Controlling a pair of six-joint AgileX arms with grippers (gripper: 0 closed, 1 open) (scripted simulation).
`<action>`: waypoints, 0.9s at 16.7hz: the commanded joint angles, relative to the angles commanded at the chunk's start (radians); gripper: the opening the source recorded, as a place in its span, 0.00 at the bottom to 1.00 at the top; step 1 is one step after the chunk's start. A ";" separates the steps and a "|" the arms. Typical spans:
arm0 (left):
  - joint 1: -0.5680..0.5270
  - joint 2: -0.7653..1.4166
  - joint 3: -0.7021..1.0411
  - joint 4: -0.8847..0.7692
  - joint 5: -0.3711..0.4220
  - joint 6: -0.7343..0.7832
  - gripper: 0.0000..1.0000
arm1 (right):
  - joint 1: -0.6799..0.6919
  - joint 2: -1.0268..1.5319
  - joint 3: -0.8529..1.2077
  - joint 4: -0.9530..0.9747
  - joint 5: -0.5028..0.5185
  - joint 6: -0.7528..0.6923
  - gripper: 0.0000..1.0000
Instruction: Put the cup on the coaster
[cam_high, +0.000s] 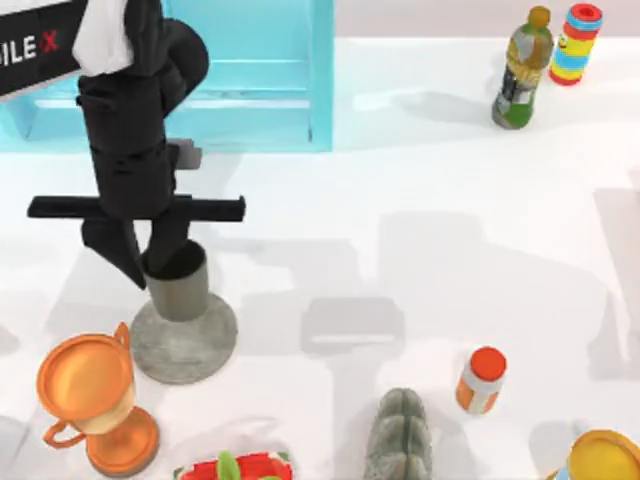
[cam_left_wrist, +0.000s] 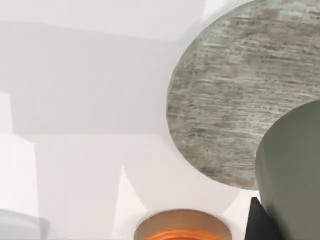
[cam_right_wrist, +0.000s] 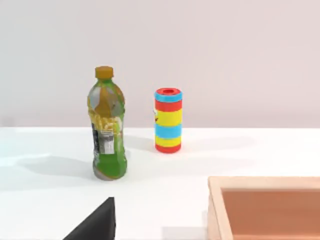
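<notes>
My left gripper (cam_high: 150, 262) holds the cup (cam_high: 178, 282) on the coaster's (cam_high: 185, 340) far edge, off-centre; releasing carelessly could tip it backward off the coaster.

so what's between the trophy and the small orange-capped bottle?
Top view: along the front edge, a red item and a grey ridged object lie between trophy and bottle.

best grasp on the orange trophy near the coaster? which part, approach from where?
My judgement: pinch the trophy across its bowl rim from straight above. It stands upright with the open bowl facing up; its two handles stick out sideways, so close the fingers across the other axis. Come in from the table's left, away from the coaster and cup beside it.
</notes>
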 joint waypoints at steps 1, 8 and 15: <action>-0.002 0.002 -0.019 0.020 0.002 -0.001 0.00 | 0.000 0.000 0.000 0.000 0.000 0.000 1.00; -0.013 0.018 -0.124 0.138 0.003 -0.012 0.00 | 0.000 0.000 0.000 0.000 0.000 0.000 1.00; -0.013 0.018 -0.124 0.138 0.003 -0.012 0.38 | 0.000 0.000 0.000 0.000 0.000 0.000 1.00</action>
